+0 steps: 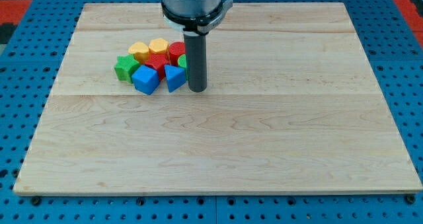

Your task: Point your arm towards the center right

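My tip (pixel 197 90) rests on the wooden board (pixel 264 138), just right of a tight cluster of blocks in the board's upper left part. The cluster holds a blue cube (pixel 146 80), a blue triangular block (pixel 174 77) touching or nearly touching my rod, a green star-like block (pixel 125 68), two yellow blocks (pixel 139 51) (pixel 158 47), a red block (pixel 156 63) in the middle and another red block (pixel 177 52) at the back. A bit of green (pixel 182 63) shows beside my rod, mostly hidden by it.
The arm's round wrist (pixel 192 2) hangs over the board's top edge. Blue pegboard table (pixel 403 39) surrounds the board on all sides, with red areas at the view's top corners.
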{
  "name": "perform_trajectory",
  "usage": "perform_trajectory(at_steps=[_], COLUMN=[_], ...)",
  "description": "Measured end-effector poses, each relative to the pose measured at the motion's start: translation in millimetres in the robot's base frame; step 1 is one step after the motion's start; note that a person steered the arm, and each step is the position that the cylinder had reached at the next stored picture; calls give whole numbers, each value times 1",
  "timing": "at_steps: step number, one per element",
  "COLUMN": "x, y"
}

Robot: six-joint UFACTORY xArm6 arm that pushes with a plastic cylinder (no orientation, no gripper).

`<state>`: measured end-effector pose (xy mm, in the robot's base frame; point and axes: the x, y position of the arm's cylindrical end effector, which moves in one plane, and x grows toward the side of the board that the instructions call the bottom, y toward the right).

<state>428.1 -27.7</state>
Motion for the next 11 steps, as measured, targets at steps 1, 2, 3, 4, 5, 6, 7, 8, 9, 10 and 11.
perform_trajectory(at_steps=[1,2,3,4,5,6,7,8,9,10,11], x=[6,46,74,102,98,93,24,-49,-106,-145,-121], y=[1,2,-37,-115,-215,-276,-259,-241,-201,-123,-57])
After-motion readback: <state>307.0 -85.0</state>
